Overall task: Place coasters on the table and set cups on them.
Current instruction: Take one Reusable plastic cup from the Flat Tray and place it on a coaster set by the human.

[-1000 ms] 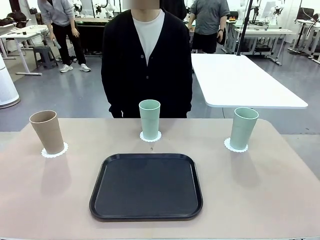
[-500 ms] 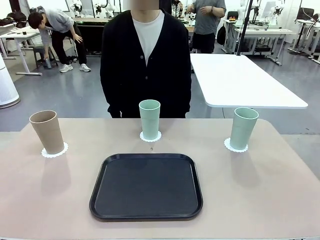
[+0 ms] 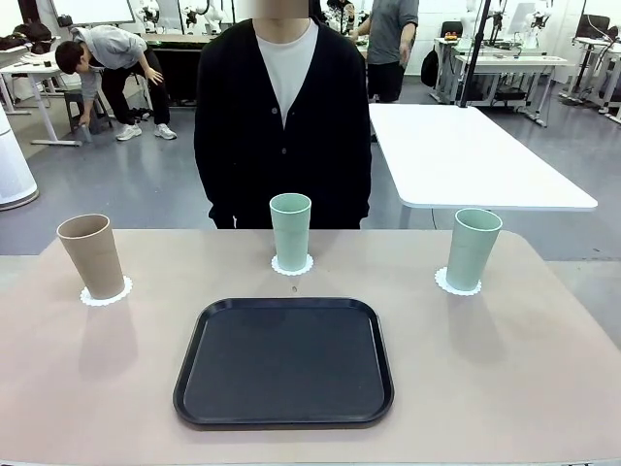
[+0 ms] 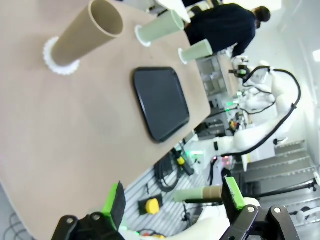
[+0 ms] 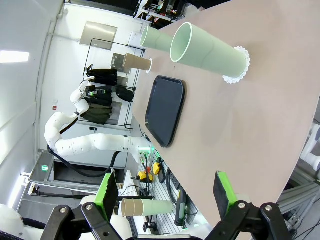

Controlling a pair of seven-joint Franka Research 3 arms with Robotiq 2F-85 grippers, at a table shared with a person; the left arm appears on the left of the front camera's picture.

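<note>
Tray (image 3: pixel 283 361): black, bare, near the middle of the table (image 3: pixel 543 388); landmark for all entries below.

Tan cup (image 3: pixel 90 255): upright on a coaster (image 3: pixel 105 293), beyond the tray's left corner.

Mint cup (image 3: pixel 290 230): upright on a coaster (image 3: pixel 292 265), just past the tray's far edge, before the person (image 3: pixel 282 107).

Second mint cup (image 3: pixel 473 248): upright on a coaster (image 3: pixel 456 283), beyond the tray's right corner.

Left gripper (image 4: pixel 172 200): fingers spread wide, nothing between them, held off the table's edge on the tan cup's side of the tray.

Right gripper (image 5: pixel 167 192): likewise splayed and bare, off the table's edge on the second mint cup's side.

Status — by my reading, all three cups sit on coasters, so placing looks finished. Handling advice: keep both arms clear of the table — these tall tumblers on thin paper discs would likely tip or slide at a nudge.
</note>
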